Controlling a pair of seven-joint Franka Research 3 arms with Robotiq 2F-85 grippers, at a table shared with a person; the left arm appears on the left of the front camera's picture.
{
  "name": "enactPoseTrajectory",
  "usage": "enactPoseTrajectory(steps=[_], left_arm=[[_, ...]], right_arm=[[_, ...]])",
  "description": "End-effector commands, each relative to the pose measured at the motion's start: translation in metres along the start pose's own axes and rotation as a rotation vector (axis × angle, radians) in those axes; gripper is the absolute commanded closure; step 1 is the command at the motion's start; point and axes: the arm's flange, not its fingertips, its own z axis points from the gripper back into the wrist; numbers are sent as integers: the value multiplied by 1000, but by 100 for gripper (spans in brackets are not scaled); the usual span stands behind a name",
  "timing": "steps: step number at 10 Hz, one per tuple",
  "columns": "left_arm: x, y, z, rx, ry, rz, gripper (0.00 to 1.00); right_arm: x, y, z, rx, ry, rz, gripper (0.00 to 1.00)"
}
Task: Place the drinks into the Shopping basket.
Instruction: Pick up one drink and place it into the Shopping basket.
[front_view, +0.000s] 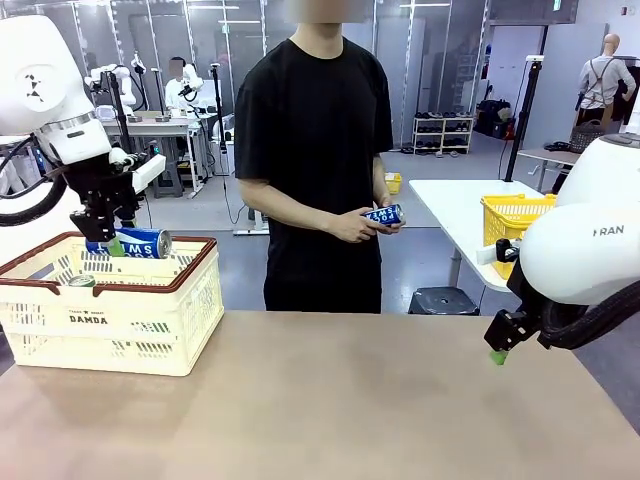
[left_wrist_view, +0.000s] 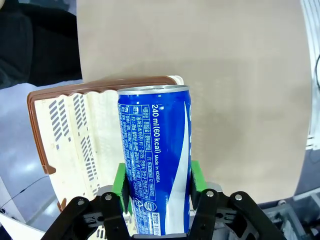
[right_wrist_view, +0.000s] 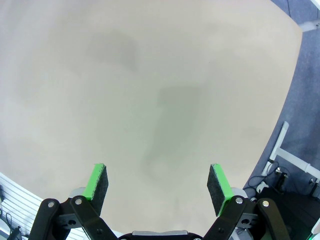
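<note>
Left wrist view: my left claw (left_wrist_view: 157, 180) clamps blue can (left_wrist_view: 155, 150), held sideways above basket (left_wrist_view: 100, 130) at left. My right claw (right_wrist_view: 158, 184) gapes empty over table (right_wrist_view: 150, 75), near right.

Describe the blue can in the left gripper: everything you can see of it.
The blue can is a slim metal drink can, glossy blue with a white swoosh, small white print reading 240 ml, and a silver rim. The left gripper clamps its body from both sides. In the front view it lies sideways, at about rim height over the Shopping basket. Nothing else visibly touches it.
</note>
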Motion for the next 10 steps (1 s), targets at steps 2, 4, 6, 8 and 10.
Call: enactPoseTrajectory(steps=[2,4,6,8,10], left_arm=[[1,0,3,1,-1,-8,100],[1,0,-1,-2,0,-3,44],[-12,39,-11,-6,-26,-3,44],[-25,71,-18,-15,-2,13,44],[-42,96,-35,-47,-23,44,44]], right_arm=[[-2,-1,-1,-1,0,3,0],[-2,-1,-1,-1,0,3,0],[-2,-1,-1,-1,0,3,0],[-2,-1,-1,-1,0,3,0],[-2,-1,-1,-1,0,3,0]])
